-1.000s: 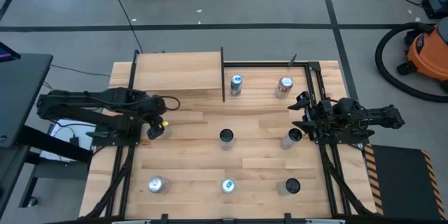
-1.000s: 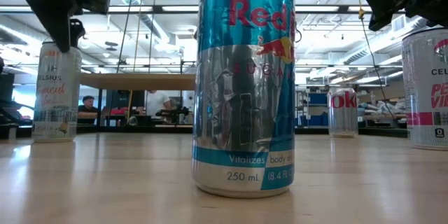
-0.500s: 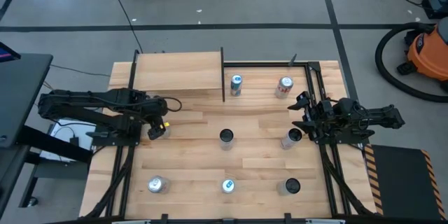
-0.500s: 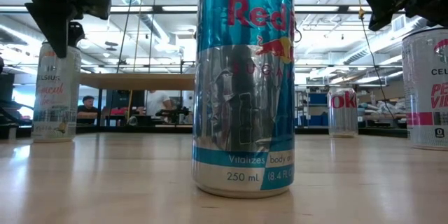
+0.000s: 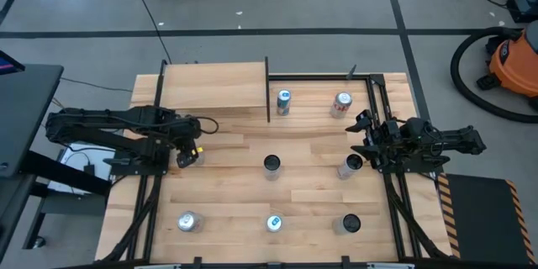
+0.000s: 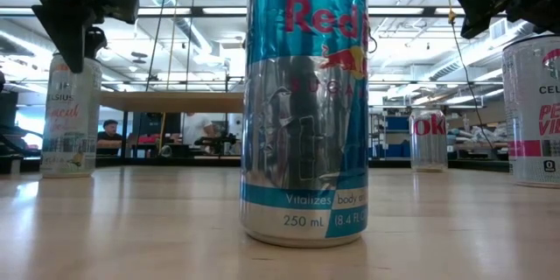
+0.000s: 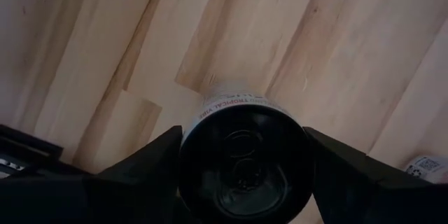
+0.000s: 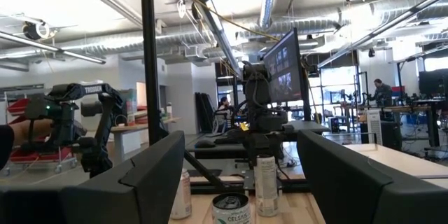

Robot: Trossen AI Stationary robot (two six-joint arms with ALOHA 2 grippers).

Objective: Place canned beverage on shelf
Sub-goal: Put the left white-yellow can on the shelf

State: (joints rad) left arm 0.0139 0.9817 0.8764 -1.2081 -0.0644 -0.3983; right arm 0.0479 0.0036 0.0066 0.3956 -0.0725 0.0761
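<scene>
A white Celsius can [image 6: 70, 114] stands upright on the table at its left middle. My left gripper [image 5: 187, 158] hangs over it, pointing down and open. In the left wrist view [image 7: 243, 134] one finger stands on either side of the can's dark top [image 7: 245, 175]. The shelf [image 5: 214, 87] is a pale-wood panel at the table's far left, and its edge also shows in the low view [image 6: 171, 101]. My right gripper [image 5: 361, 143] is open and empty above the table's right side, beside a dark-topped can [image 5: 350, 166]. It shows in the low view [image 6: 477, 4] and its own wrist view [image 8: 241, 175]. My left gripper comes at the Celsius can from above, with its fingers [image 7: 150, 168] beside the can's top rim [image 7: 210, 112]. I cannot tell whether they touch it. The can stands upright on the table.
Several other cans stand on the table: a blue one [image 5: 283, 101] and a Coke [image 5: 341, 104] at the far side, one in the middle [image 5: 271, 164], and a Red Bull [image 5: 274, 223] and two more along the near edge. Black rods [image 5: 268, 88] edge the shelf.
My left gripper has closed a little over the Celsius can, and its finger still reaches past the can's top in the low view. The can and my right gripper have kept still.
</scene>
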